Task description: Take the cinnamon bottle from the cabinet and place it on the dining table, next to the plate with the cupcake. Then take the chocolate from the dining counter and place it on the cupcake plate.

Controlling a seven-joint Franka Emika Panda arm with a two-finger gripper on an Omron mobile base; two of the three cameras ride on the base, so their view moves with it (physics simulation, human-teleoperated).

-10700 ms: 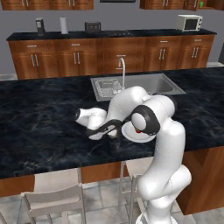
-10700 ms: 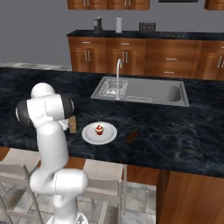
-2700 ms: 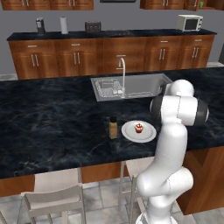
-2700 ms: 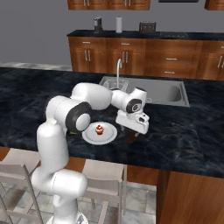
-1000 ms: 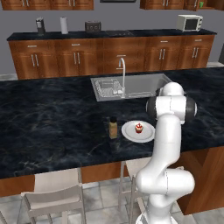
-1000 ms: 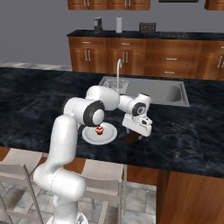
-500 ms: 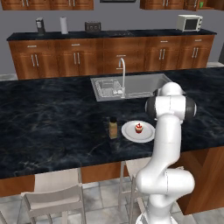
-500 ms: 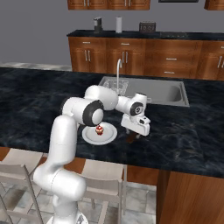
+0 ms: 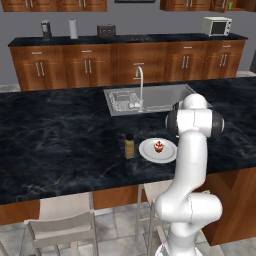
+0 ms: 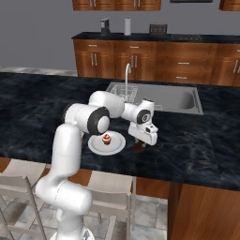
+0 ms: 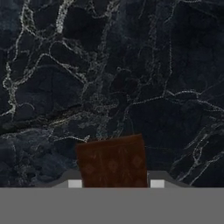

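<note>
Left base view: one cinnamon bottle [image 9: 129, 145] stands upright on the dining table [image 9: 60, 130], just beside the left edge of one white plate [image 9: 158, 150]. One cupcake [image 9: 158, 146] sits on that plate. Bottle step looks done. The arm's elbow blocks the spot to the plate's right.

Right base view: the gripper [image 10: 140, 144] is down at the tabletop just right of the plate [image 10: 107, 143] with the cupcake [image 10: 107, 139]. A small brown bit under it is the chocolate [image 10: 138, 146], one piece, near the plate but not on it.

Hand view: the chocolate [image 11: 113, 162] sits low in frame between the fingertips, flat dark brown bar against black marble. Jaws look still open around it, a small gap at each side.

Step in hand, as I judge it: second half, grasping the chocolate. Next move calls for closing the jaws, a lift clear of the stone, a short carry left over the plate rim, then release on bare plate beside the cupcake without knocking it.
</note>
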